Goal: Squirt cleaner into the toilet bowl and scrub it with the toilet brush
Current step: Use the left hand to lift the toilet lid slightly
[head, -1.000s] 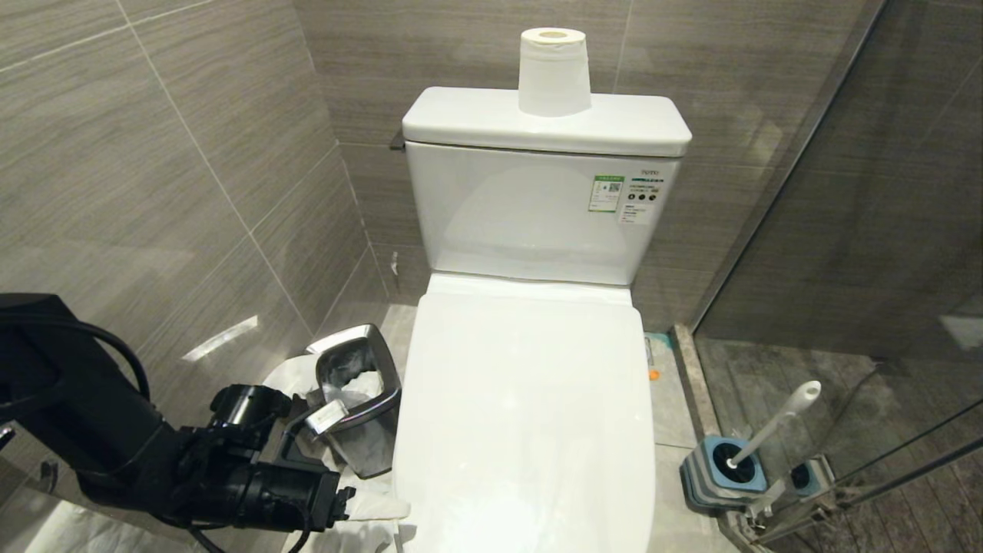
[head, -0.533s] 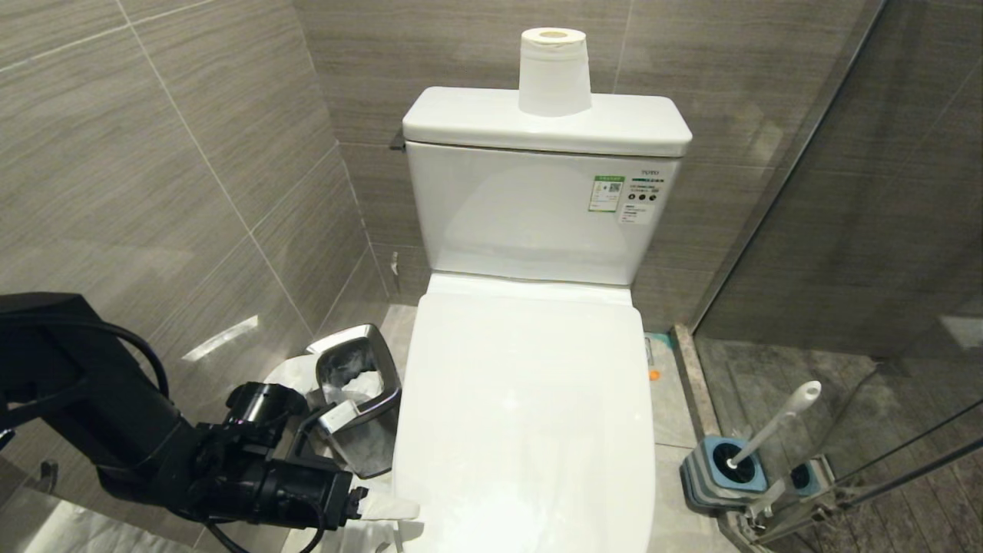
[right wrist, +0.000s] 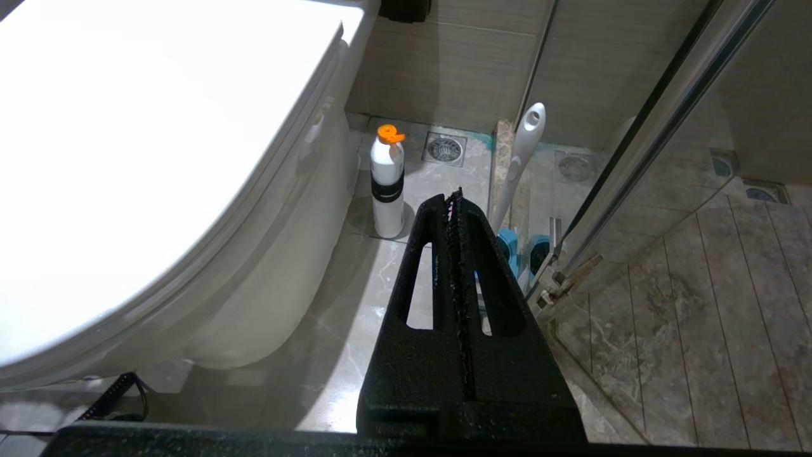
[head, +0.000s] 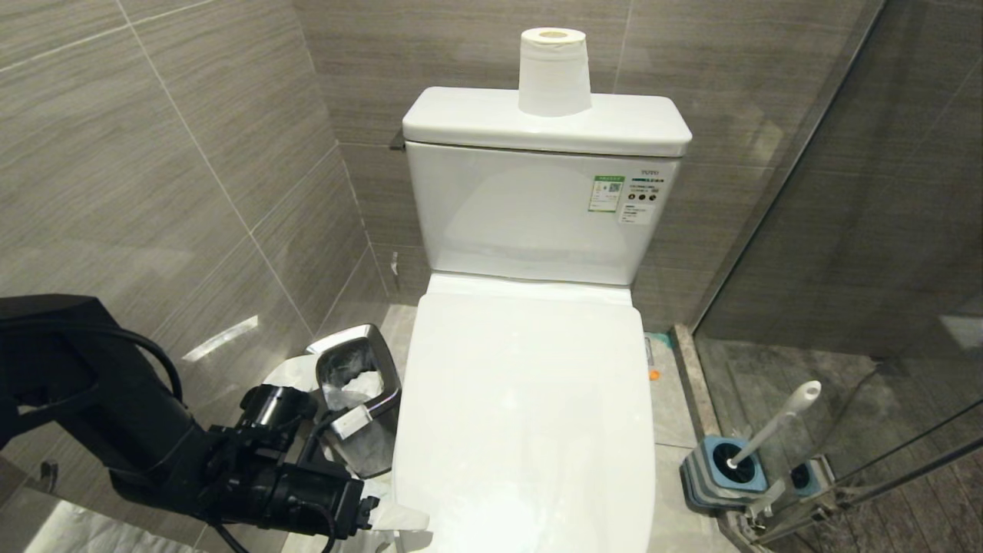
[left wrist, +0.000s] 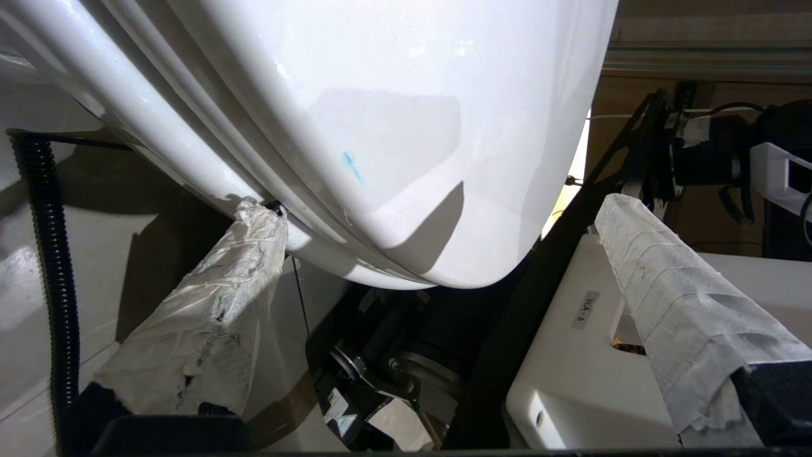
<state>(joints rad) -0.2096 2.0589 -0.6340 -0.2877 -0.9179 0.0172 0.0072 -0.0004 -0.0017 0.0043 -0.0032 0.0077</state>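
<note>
The toilet bowl (right wrist: pixel 273 279) stands with its white lid (head: pixel 530 415) shut, so the basin is hidden. My left gripper (head: pixel 399 526) is open at the lid's front left corner. Its taped fingers (left wrist: pixel 209 304) straddle the lid's front edge (left wrist: pixel 406 254), one tip touching just under the rim. A small blue streak (left wrist: pixel 352 166) marks the lid. The toilet brush (head: pixel 776 422) stands in its holder on the floor to the right, also the brush (right wrist: pixel 523 158). A white cleaner bottle (right wrist: pixel 387 184) with an orange cap stands beside the bowl. My right gripper (right wrist: pixel 453 200) is shut and empty, low beside the toilet.
A steel waste bin (head: pixel 357 399) sits between the toilet and the left wall, close to my left arm. A paper roll (head: pixel 553 73) stands on the tank. A glass shower partition (head: pixel 845 230) closes off the right. The brush's grey-and-blue base (head: pixel 722 468) and a floor drain (right wrist: pixel 444 149) are nearby.
My left arm has moved rightward and toward the lower edge of the head view, bringing its gripper closer to the lid's front corner. Nothing else has moved.
</note>
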